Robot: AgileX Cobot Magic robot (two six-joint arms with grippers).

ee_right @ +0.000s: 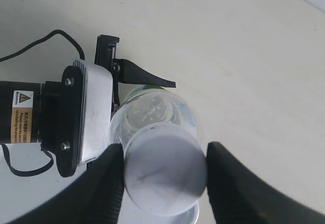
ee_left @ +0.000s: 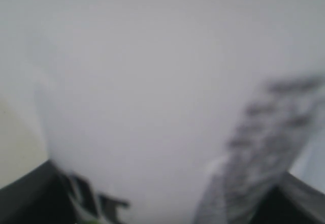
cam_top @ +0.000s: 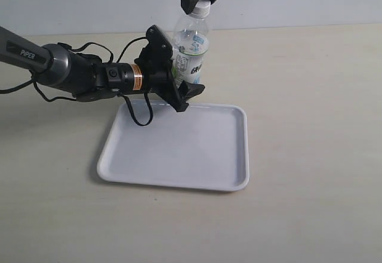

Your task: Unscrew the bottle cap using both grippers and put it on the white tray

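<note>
You will find "PIPER" in white letters on the left arm (cam_top: 42, 60). The bottle (cam_top: 194, 42) label carries dark lettering, partly hidden in the exterior view and blurred in the left wrist view, so you cannot read it. A sticker (ee_right: 21, 117) with a warning triangle sits on that arm's wrist, its print too small to read.

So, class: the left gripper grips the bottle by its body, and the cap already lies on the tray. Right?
No: the cap is not on the tray; it sits on the bottle, between the jaws of the right gripper, as the right wrist view shows. The left gripper does grip the bottle's body.
</note>
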